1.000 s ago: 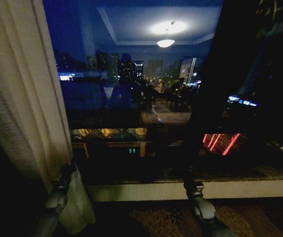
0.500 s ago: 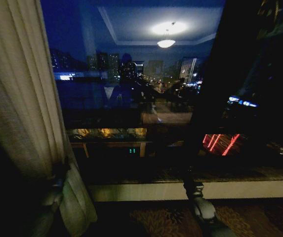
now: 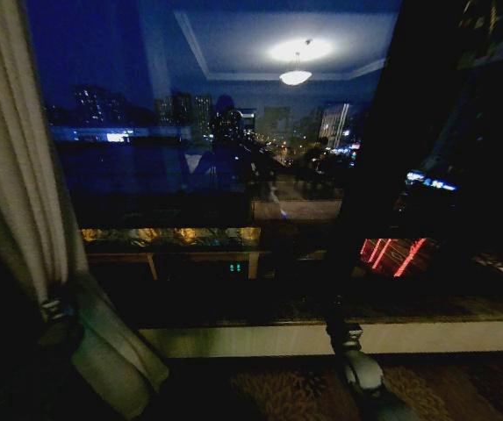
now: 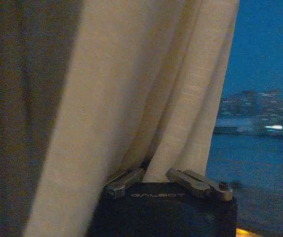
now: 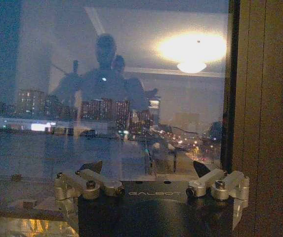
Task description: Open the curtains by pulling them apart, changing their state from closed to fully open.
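- The left curtain panel (image 3: 18, 167) hangs bunched at the left edge of the window pane (image 3: 233, 158), its pleats drawn tight and cinched low down, with a loose flare of cloth spilling out under the cinch.
- In the left wrist view the same cream fabric (image 4: 146, 89) rises straight up from the gripper body, gathered into folds between the 2 finger links.
- The left gripper (image 3: 56, 314) sits at that cinch, beside the lower left corner of the pane; judged from both views, its fingers are pressed in on a fold of the curtain.
- The left arm comes up from below the pane's bottom edge, low and far out to the side, with the wrist pointing upward along the cloth.
- Progress, as a judgement: the pane lies bare across nearly its whole width, so the left half looks almost fully drawn. On the right side of the pane I see only a dark upright band, and I cannot tell whether a second sheer panel hangs there.
- The right gripper (image 3: 346, 338) stands below the pane's right half, just in front of the pale sill (image 3: 427, 335), arm rising from the bottom edge of the head view.
- In the right wrist view its fingers (image 5: 89, 183) are spread wide, holding nothing, facing the glass.
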Controlling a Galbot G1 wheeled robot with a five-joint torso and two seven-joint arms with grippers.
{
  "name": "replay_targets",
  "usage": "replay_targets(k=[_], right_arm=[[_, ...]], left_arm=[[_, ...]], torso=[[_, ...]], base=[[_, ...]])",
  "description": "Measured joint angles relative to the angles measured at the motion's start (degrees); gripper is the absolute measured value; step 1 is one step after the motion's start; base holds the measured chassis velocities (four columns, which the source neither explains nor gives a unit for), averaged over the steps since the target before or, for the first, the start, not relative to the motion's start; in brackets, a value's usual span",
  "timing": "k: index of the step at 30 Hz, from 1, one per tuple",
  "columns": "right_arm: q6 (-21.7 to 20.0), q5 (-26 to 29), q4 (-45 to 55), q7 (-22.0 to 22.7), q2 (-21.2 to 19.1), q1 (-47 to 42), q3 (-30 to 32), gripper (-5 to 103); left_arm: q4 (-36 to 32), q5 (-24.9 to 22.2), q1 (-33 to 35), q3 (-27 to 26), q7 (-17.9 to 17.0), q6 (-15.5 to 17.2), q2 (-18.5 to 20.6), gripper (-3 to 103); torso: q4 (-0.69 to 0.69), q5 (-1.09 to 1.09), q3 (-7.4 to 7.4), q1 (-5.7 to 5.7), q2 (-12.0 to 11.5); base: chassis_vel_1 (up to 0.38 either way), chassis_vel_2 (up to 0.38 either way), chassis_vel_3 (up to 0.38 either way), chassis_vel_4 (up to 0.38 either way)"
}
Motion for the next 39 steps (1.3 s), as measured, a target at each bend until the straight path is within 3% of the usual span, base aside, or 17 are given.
replay_targets(k=[2, 7, 20, 24, 25, 28, 31, 34, 37, 39], right_arm=[[0.0, 0.0, 0.0, 0.0, 0.0, 0.0, 0.0, 100], [0.0, 0.0, 0.0, 0.0, 0.0, 0.0, 0.0, 100], [0.0, 0.0, 0.0, 0.0, 0.0, 0.0, 0.0, 100], [0.0, 0.0, 0.0, 0.0, 0.0, 0.0, 0.0, 100], [0.0, 0.0, 0.0, 0.0, 0.0, 0.0, 0.0, 100], [0.0, 0.0, 0.0, 0.0, 0.0, 0.0, 0.0, 100], [0.0, 0.0, 0.0, 0.0, 0.0, 0.0, 0.0, 100], [0.0, 0.0, 0.0, 0.0, 0.0, 0.0, 0.0, 100], [0.0, 0.0, 0.0, 0.0, 0.0, 0.0, 0.0, 100], [0.0, 0.0, 0.0, 0.0, 0.0, 0.0, 0.0, 100]], left_arm=[[4.2, -0.5, -2.8, 0.5, -0.1, 0.0, 1.7, 0], [6.7, -0.6, -4.7, 1.0, 0.1, 0.0, 3.1, 0], [1.5, 2.0, 1.3, -1.2, 0.5, 0.0, 0.8, -3], [-4.8, 7.1, 6.0, -4.5, 0.1, -0.2, -2.7, 13], [-4.8, 7.1, 6.0, -4.5, 0.1, -0.2, -2.7, 13], [-11.9, 11.3, 11.0, -8.1, -0.3, -0.8, -5.9, 29], [-16.5, 12.6, 14.6, -10.0, -0.4, -0.8, -7.7, 34], [-23.9, 13.5, 20.5, -12.1, -0.4, -0.4, -10.7, 51], [-28.8, 14.0, 24.4, -12.7, 0.1, -0.1, -12.9, 56], [-33.0, 14.3, 28.0, -13.0, 0.7, 0.0, -15.1, 67]], torso=[[0.01, 0.01, 0.00, 0.00, 0.0], [0.01, 0.02, 0.00, 0.00, 0.0], [0.01, 0.02, 0.00, 0.00, 0.0], [0.01, 0.03, 0.00, -0.01, 0.0], [0.01, 0.03, 0.00, -0.01, 0.0], [-0.02, 0.04, 0.00, 0.00, 0.0], [0.00, 0.04, -0.01, 0.00, 0.0], [0.01, 0.04, -0.01, -0.01, 0.0], [0.01, 0.02, -0.01, -0.01, 0.0], [0.00, 0.05, -0.01, -0.01, 0.0]], base=[[0.000, 0.000, 0.000, 0.000], [0.000, 0.000, 0.000, 0.000], [0.000, 0.000, 0.000, 0.000], [0.000, 0.000, 0.000, 0.000], [0.000, 0.000, 0.000, 0.000], [0.000, 0.000, 0.000, 0.000], [0.000, 0.000, 0.000, 0.000], [0.000, 0.000, 0.000, 0.000], [0.000, 0.000, 0.000, 0.000], [0.000, 0.000, 0.000, 0.000]])
